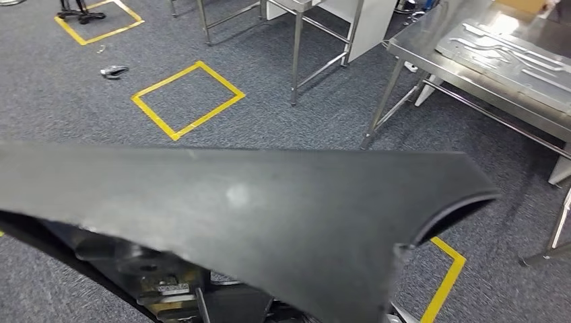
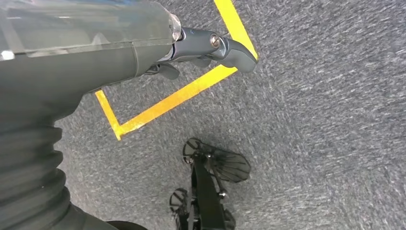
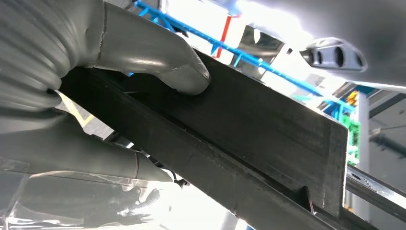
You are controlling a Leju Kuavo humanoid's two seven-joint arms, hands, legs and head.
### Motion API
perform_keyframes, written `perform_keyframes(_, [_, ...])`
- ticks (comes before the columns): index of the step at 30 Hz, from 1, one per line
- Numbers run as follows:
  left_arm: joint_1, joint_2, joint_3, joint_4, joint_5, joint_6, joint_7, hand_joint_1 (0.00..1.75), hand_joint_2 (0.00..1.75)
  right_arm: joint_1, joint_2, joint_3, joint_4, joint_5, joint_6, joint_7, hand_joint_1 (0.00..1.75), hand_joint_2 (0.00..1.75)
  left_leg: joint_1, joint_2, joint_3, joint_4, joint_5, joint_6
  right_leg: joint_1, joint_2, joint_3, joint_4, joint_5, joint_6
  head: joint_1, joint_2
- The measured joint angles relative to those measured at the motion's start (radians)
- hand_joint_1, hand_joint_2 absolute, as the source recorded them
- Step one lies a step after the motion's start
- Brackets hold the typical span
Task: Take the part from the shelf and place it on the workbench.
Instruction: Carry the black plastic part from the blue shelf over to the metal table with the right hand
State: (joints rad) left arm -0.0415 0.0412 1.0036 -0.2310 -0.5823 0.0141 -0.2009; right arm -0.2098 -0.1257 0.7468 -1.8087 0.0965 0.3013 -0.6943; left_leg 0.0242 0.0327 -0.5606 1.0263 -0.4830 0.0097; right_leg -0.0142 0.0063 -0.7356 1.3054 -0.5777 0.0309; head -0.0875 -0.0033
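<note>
Black part (image 1: 269,215) gripped by right robot hand (image 3: 95,96), steel workbench (image 1: 431,50) near

Large matte black part (image 1: 269,215), long curved panel with one rounded end, held aloft across the head view above the carpet, well short of the steel desk (image 1: 431,57)

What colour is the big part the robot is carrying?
Black, with a matte, slightly scuffed surface. The part shows best in the head view; the right robot hand grips its edge.
</note>
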Motion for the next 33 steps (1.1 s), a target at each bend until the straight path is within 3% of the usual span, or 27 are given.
perform_keyframes(2, [-0.001,0.000,0.009,0.000,0.013,0.005,0.005,0.00,1.75,-0.007,0.004,0.002,0.008,-0.001,0.003,0.000,1.66,1.75,0.000,0.018,0.006,0.000,-0.005,-0.004,0.000,-0.014,0.038,-0.081,0.060,-0.004,0.000,0.000])
perform_keyframes(4, [-0.002,0.001,0.024,0.000,0.031,0.015,0.015,0.00,1.75,-0.026,0.014,0.009,0.018,-0.006,0.007,0.000,1.66,1.75,-0.003,0.034,0.014,0.000,-0.011,-0.012,0.009,-0.055,0.101,-0.208,0.111,-0.015,0.000,0.000])
perform_keyframes(6, [-0.004,0.001,0.042,0.000,0.045,0.027,0.026,0.00,1.75,-0.050,0.031,0.019,0.031,-0.013,0.013,0.000,1.66,1.75,-0.006,0.053,0.019,-0.002,-0.015,-0.022,0.021,-0.075,0.125,-0.264,0.120,-0.026,0.000,0.000])
perform_keyframes(8, [-0.008,0.002,0.059,0.000,0.063,0.050,0.042,0.00,1.75,-0.067,0.048,0.026,0.046,-0.027,0.037,0.000,1.66,1.75,-0.008,0.070,0.025,-0.007,-0.018,-0.034,0.021,-0.054,0.125,-0.272,0.123,-0.036,0.000,0.000])
perform_keyframes(9, [-0.012,0.002,0.069,0.000,0.075,0.069,0.053,0.00,1.75,-0.077,0.060,0.029,0.055,-0.036,0.057,0.000,1.66,1.75,-0.007,0.063,0.026,-0.003,-0.024,-0.039,0.018,-0.044,0.128,-0.278,0.126,-0.042,0.000,0.000])
perform_keyframes(11, [-0.017,0.000,0.094,0.000,0.100,0.108,0.072,0.00,1.75,-0.109,0.095,0.041,0.080,-0.051,0.095,0.000,1.66,1.75,-0.004,0.022,0.000,0.059,-0.064,-0.045,0.012,-0.023,0.134,-0.289,0.132,-0.054,-0.001,0.000])
perform_keyframes(13, [-0.017,-0.002,0.118,0.000,0.117,0.135,0.081,0.00,1.75,-0.134,0.133,0.053,0.108,-0.060,0.118,0.000,1.66,1.75,-0.003,-0.015,-0.064,0.186,-0.121,-0.047,0.014,-0.002,0.135,-0.289,0.132,-0.061,-0.002,0.000])
perform_keyframes(14, [-0.016,-0.003,0.129,0.000,0.124,0.146,0.083,0.00,1.75,-0.140,0.147,0.058,0.121,-0.063,0.127,0.000,1.66,1.75,-0.003,-0.021,-0.095,0.241,-0.136,-0.048,0.016,0.009,0.135,-0.287,0.131,-0.063,-0.002,0.000])
perform_keyframes(15, [-0.015,-0.005,0.139,0.000,0.132,0.157,0.086,0.00,1.75,-0.146,0.159,0.063,0.134,-0.067,0.138,0.000,1.66,1.75,-0.003,-0.024,-0.114,0.266,-0.132,-0.048,0.017,0.021,0.135,-0.286,0.130,-0.064,-0.002,0.000])
perform_keyframes(16, [-0.016,-0.007,0.150,0.000,0.142,0.172,0.087,0.00,1.75,-0.153,0.170,0.069,0.145,-0.072,0.151,0.001,1.66,1.75,-0.003,-0.025,-0.116,0.255,-0.108,-0.047,0.018,0.033,0.136,-0.283,0.128,-0.064,-0.002,0.000])
perform_keyframes(17, [-0.016,-0.010,0.161,0.000,0.153,0.193,0.089,0.00,1.75,-0.161,0.182,0.075,0.155,-0.078,0.167,0.001,1.66,1.75,-0.003,-0.029,-0.101,0.208,-0.070,-0.046,0.019,0.045,0.136,-0.279,0.126,-0.063,-0.002,0.000])
perform_keyframes(19, [-0.019,-0.019,0.186,0.000,0.171,0.256,0.090,0.00,1.75,-0.184,0.209,0.091,0.171,-0.092,0.200,0.002,1.66,1.75,0.000,-0.059,-0.054,0.082,-0.006,-0.042,0.019,0.067,0.132,-0.267,0.120,-0.057,-0.001,0.000])
perform_keyframes(21, [-0.023,-0.038,0.208,0.000,0.172,0.344,0.094,0.00,1.75,-0.213,0.238,0.111,0.190,-0.110,0.216,0.005,1.66,1.75,-0.001,-0.086,-0.030,0.022,0.008,-0.035,0.018,0.086,0.123,-0.258,0.118,-0.048,-0.001,0.000])
perform_keyframes(23, [-0.031,-0.062,0.220,0.000,0.160,0.431,0.103,0.00,1.75,-0.239,0.259,0.128,0.208,-0.131,0.219,0.006,1.66,1.75,-0.003,-0.080,-0.028,0.018,0.009,-0.023,0.016,0.099,0.118,-0.259,0.121,-0.036,-0.001,0.000])
perform_keyframes(24, [-0.035,-0.073,0.222,0.000,0.152,0.463,0.107,0.00,1.75,-0.250,0.266,0.135,0.217,-0.141,0.218,0.006,1.66,1.75,-0.002,-0.072,-0.026,0.014,0.011,-0.017,0.017,0.090,0.117,-0.256,0.119,-0.030,0.000,0.000])
perform_keyframes(26, [-0.042,-0.091,0.224,0.001,0.140,0.495,0.110,0.00,1.75,-0.272,0.276,0.150,0.232,-0.153,0.205,0.004,1.66,1.75,0.001,-0.055,-0.023,0.007,0.015,-0.005,0.019,0.048,0.097,-0.211,0.090,-0.018,0.007,0.000])
perform_keyframes(28, [-0.043,-0.099,0.224,0.001,0.134,0.490,0.107,0.00,1.75,-0.283,0.279,0.168,0.242,-0.157,0.172,0.005,1.66,1.75,0.000,-0.035,-0.022,0.006,0.015,0.002,0.014,0.011,0.042,-0.101,0.036,-0.008,0.014,0.000])
perform_keyframes(30, [-0.043,-0.104,0.224,0.001,0.129,0.455,0.092,0.00,1.75,-0.279,0.271,0.181,0.242,-0.157,0.137,0.013,1.66,1.75,-0.001,-0.013,-0.022,0.006,0.013,0.004,0.009,0.003,-0.004,-0.016,0.014,-0.003,0.014,0.000])
perform_keyframes(31, [-0.042,-0.106,0.224,0.001,0.125,0.420,0.077,0.00,1.75,-0.275,0.260,0.182,0.238,-0.157,0.125,0.020,1.66,1.75,-0.002,-0.003,-0.021,0.006,0.012,0.004,0.008,0.001,-0.005,-0.018,0.026,-0.003,0.014,0.000])
perform_keyframes(33, [-0.035,-0.105,0.215,0.000,0.105,0.304,0.033,0.00,1.75,-0.263,0.228,0.176,0.229,-0.144,0.102,0.030,1.66,1.75,-0.004,0.016,-0.016,0.006,0.008,0.002,0.012,-0.021,0.052,-0.126,0.087,-0.013,0.014,0.000])
